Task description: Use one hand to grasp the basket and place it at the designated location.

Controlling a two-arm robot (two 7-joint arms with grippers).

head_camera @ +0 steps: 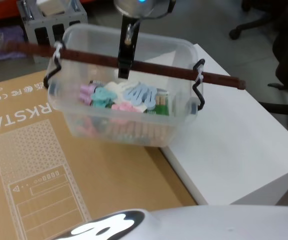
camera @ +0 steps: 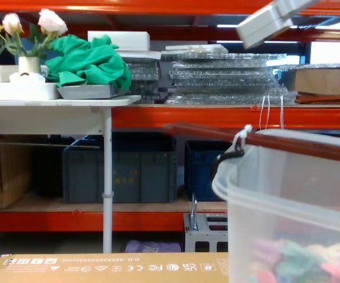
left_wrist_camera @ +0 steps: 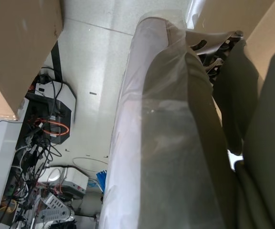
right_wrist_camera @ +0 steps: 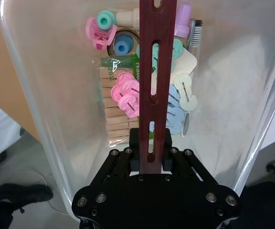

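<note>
The basket [head_camera: 84, 117] is a translucent milky tub with a long reddish-brown bar handle [head_camera: 159, 70] hooked to black wire brackets at both ends. Pastel clips and wooden clothespins [head_camera: 129, 97] lie inside. My right gripper [head_camera: 124, 65] comes down from above and is shut on the middle of the handle. In the right wrist view the black fingers [right_wrist_camera: 138, 151] clamp the slotted bar [right_wrist_camera: 157, 71] over the tub's contents. The chest view shows the basket [camera: 288, 206] large at the right, handle [camera: 288, 141] across its top. My left arm is off to the side, its camera facing the floor.
A flat brown cardboard box [head_camera: 34, 165] lies under the basket's left part, and a white table [head_camera: 244, 140] under its right. A grey crate [head_camera: 54, 22] stands behind, with office chairs [head_camera: 284, 60] at the right. Orange shelving holds dark crates [camera: 123, 168] ahead.
</note>
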